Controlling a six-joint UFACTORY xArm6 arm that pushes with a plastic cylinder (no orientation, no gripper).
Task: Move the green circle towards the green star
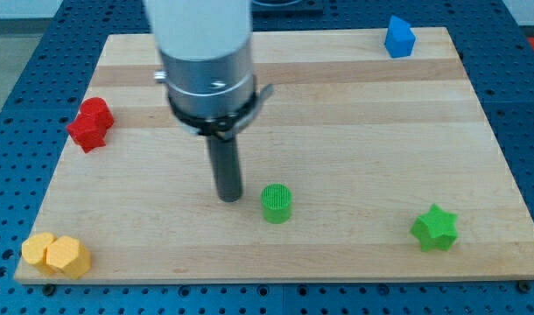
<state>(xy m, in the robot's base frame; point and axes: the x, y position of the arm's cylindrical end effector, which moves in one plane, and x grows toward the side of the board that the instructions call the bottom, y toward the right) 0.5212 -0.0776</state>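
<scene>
While the arm's pale cylindrical body fills the upper middle of the camera view, my tip [229,198] rests on the wooden board [354,131], just to the view's left of the green circle [277,203] and apart from it by a narrow strip of bare wood. No gripper is fitted, only the straight dark rod, so nothing is grasped or clenched; the rod stands upright and touches no block.

The green circle, a short ribbed cylinder, sits a little below the board's centre, upright on its flat base. The green star [435,227] lies well apart from it, toward the view's lower right, near the board's bottom edge. The tip, the circle and the star fall roughly along one line running from the view's left to its right, with the star slightly lower than the other two.

Elsewhere, a red block [91,124] of irregular outline rests near the board's left edge, above the tip's level. A yellow block [56,255], seemingly two hexagonal pieces joined side by side, occupies the bottom left corner. A blue block [399,38], peaked like a small house, stands near the top right corner. Around the board, a blue perforated table [4,114] shows on all sides.
</scene>
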